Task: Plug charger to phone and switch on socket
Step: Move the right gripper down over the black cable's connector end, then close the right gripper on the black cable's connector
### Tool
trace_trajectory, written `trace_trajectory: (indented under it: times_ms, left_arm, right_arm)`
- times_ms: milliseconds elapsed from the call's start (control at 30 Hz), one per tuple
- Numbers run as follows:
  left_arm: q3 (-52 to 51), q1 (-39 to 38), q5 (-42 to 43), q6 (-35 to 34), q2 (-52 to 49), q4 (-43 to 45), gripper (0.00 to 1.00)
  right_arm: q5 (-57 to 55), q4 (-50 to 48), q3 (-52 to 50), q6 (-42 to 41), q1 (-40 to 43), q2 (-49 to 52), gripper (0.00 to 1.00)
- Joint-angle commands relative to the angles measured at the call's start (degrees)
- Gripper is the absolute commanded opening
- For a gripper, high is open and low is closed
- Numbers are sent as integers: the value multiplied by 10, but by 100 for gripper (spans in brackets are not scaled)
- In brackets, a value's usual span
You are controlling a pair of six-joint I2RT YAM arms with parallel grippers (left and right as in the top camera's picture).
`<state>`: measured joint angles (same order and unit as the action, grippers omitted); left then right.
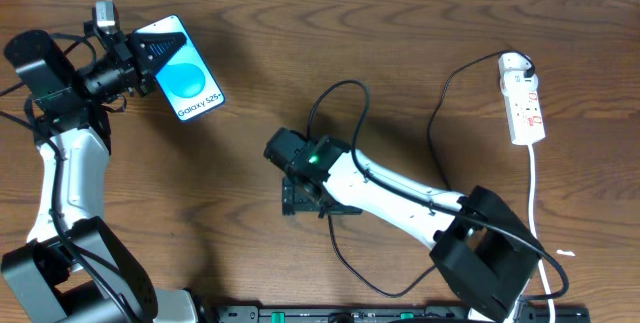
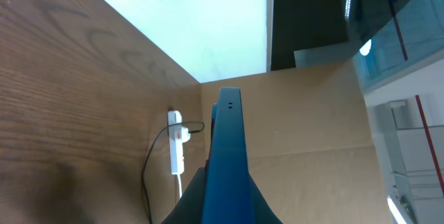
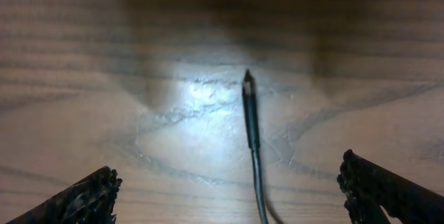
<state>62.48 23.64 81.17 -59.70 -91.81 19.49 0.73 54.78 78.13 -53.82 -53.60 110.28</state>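
"While the overhead view takes in the whole table (image 1: 400, 23), it alone shows both arms at once," the first observer notes. "Left gripper (image 1: 140, 58) is clamped on the phone (image 1: 185, 75) at the far left, blue screen up. Right gripper (image 1: 300, 198) sits mid-table, pointing straight down. The socket (image 1: 522, 98), a white oblong, lies near the right edge, with the charger (image 1: 432, 133) curving away from it as a thin black line."

"Room to move?" asks the second.

"Bare dark wood between phone and right gripper; the table's far edge runs along the top."

"Left wrist view?"

"It shows the phone (image 2: 227, 161) edge-on, a slim blue slab between dark fingers. This view adds the pale wall and brown cardboard beyond the table edge. The socket (image 2: 177, 148) is small and distant."

"Right wrist view?"

"Only this one shows the charger's plug tip (image 3: 250, 106). It lies flat on glossy, grained wood beside a bright glare patch. The rough black fingertips (image 3: 83, 196) stand wide apart at either lower corner, gripping nothing, with the cable running back between them."
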Motion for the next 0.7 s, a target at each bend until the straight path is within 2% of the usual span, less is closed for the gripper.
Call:
trace_trajectory:
  times_ms: [0,167,433,533,667]
  left_arm:
    - [4,3,18,8,12,3,7]
    - [4,3,17,8,12,4,7]
    - [4,3,17,8,12,3,7]
    - [4,3,17,8,12,3,7]
    - [4,3,17,8,12,3,7]
  right_arm:
    - [-3,1,-4,-10,-4,23,99]
    - [20,-1,-3,-9,9,50,99]
    - [33,-1,-3,-3,21,53,94]
    - [33,-1,-3,-3,21,54,88]
    - [33,-1,-3,-3,21,54,73]
